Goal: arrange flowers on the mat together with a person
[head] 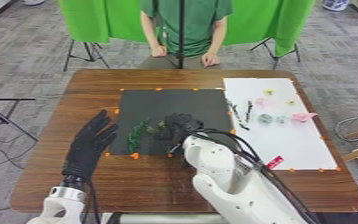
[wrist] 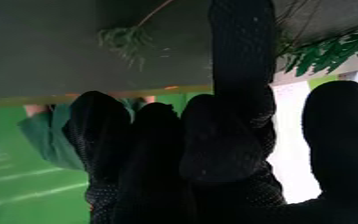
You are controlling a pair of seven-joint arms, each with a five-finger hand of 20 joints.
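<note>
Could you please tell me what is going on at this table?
A flower arrangement seems to be under way. The robot's right hand is at the black mat, beside the green sprigs there. The left hand is open at that mat's left side. The flowers are on the white sheet.

floor: gray patterned carpet (head: 33, 52) | furniture: brown wooden table (head: 85, 95) | behind: bright green cloth backdrop (head: 95, 20) | far right corner: blue-and-white porcelain (head: 336, 4) | left: black stand (head: 11, 99), loose cables
</note>
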